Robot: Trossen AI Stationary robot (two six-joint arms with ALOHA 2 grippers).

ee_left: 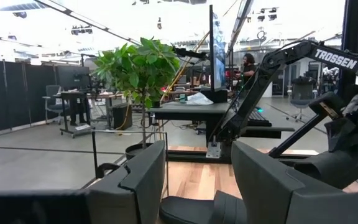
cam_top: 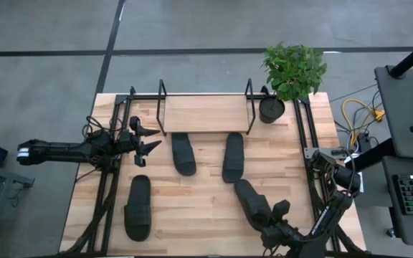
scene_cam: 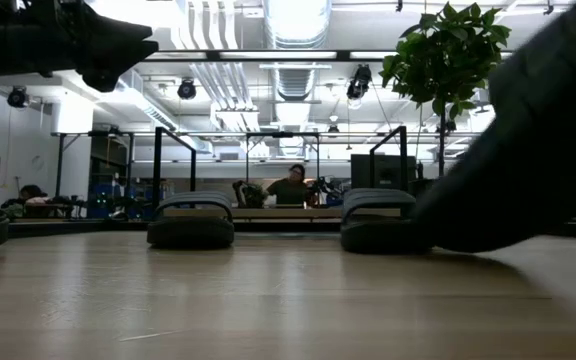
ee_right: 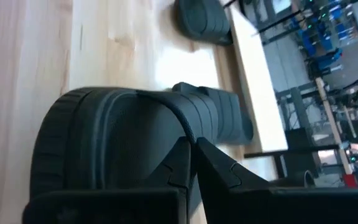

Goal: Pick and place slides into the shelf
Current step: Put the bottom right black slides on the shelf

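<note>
The shelf (cam_top: pixel 206 113), a light board between two black wire uprights, stands at the table's far side. Two black slides (cam_top: pixel 183 153) (cam_top: pixel 233 157) lie flat just in front of it. Another slide (cam_top: pixel 138 208) lies near the left front. A further slide (cam_top: pixel 248 198) is at the right front, with my right gripper (cam_top: pixel 269 213) shut on it. In the low view it looms dark (scene_cam: pixel 528 140). My left gripper (cam_top: pixel 146 140) hovers open over the table's left side, above the surface (scene_cam: pixel 98 50), touching nothing. My right gripper pinches the slide between its two shut fingers (ee_right: pixel 180 167) at the slide's near end (ee_right: pixel 160 134). Strap or sole rim, I cannot tell. The fingers slant down from the table's near right. The slide tilts, near end raised and far end (scene_cam: pixel 438 232) low by the table.
A potted plant (cam_top: pixel 291 68) in a black pot (cam_top: pixel 271 109) stands at the shelf's right end. Black frame rails (cam_top: pixel 303 136) (cam_top: pixel 113 179) run along both sides of the table. Bare wood lies between the slides at the near middle (cam_top: pixel 192 215).
</note>
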